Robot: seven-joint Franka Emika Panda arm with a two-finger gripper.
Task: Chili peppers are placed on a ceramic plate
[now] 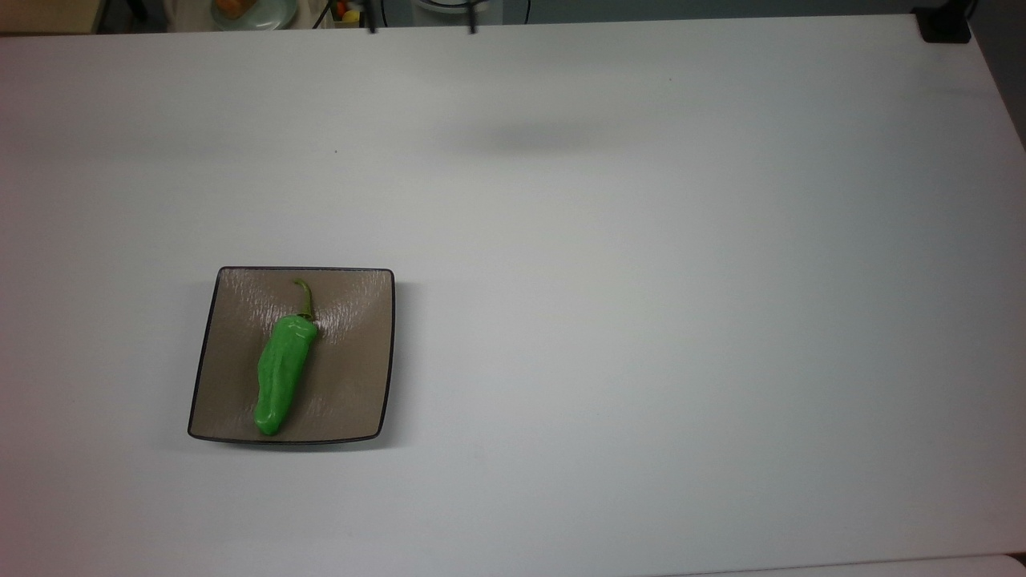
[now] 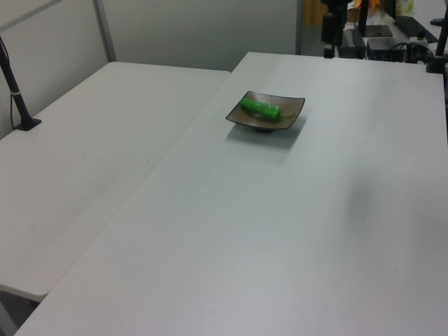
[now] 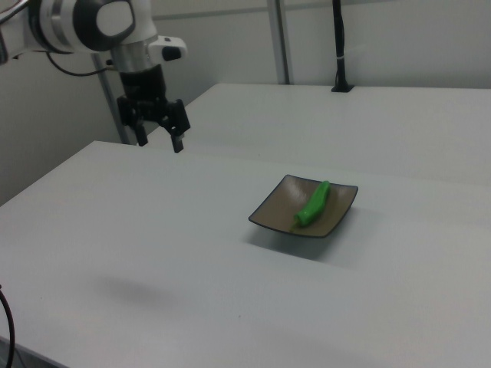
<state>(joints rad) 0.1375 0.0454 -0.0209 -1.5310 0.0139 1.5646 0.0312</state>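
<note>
Your claw (image 3: 159,140) is hanging spread and empty, well apart from the glossy green chili pepper (image 1: 280,373), lying lengthwise on the square tan-brown ceramic plate (image 1: 357,361).
</note>
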